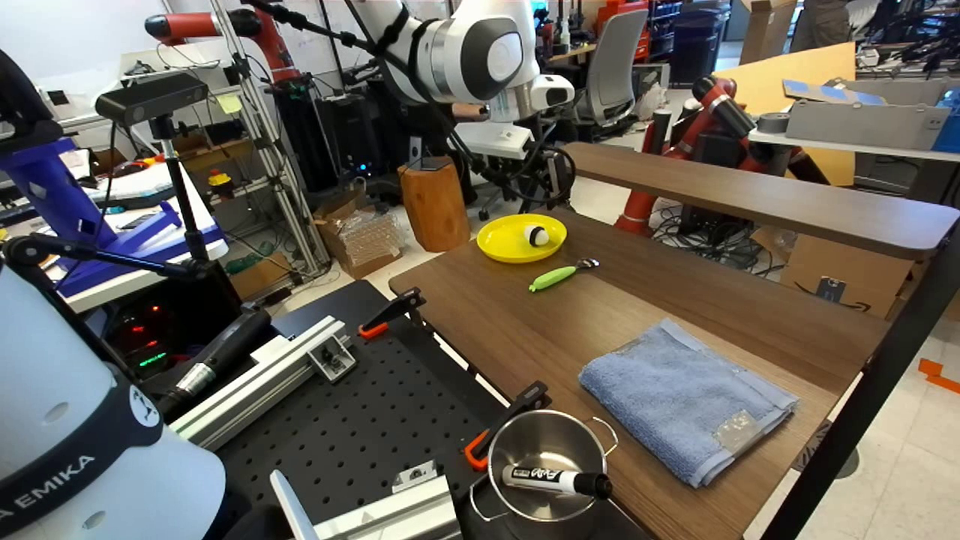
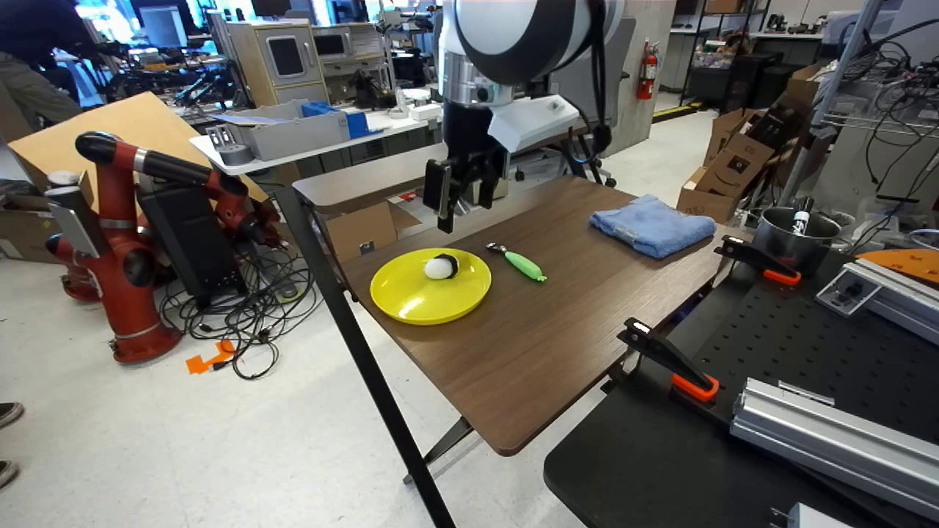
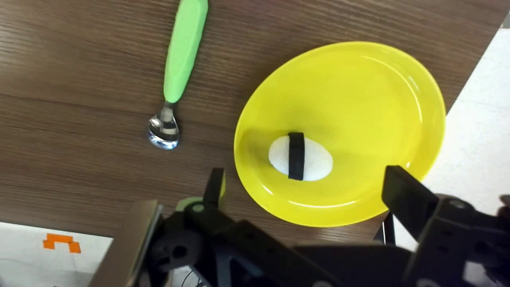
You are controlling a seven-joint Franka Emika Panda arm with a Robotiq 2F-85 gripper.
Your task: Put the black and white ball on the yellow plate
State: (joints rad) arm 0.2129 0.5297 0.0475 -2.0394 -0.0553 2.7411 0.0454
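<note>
The black and white ball is a white, egg-like piece with a black band around it. It lies on the yellow plate, off-centre. In both exterior views the ball also rests on the plate, near the table's end. My gripper is open, with nothing between its fingers. In the wrist view its fingertips stand wide apart, on either side of the ball. In an exterior view the gripper hangs above the plate, apart from plate and ball.
A spoon with a green handle lies on the table beside the plate. A folded blue towel lies farther along the table. A metal pot holds a marker. A raised wooden shelf runs along one table side.
</note>
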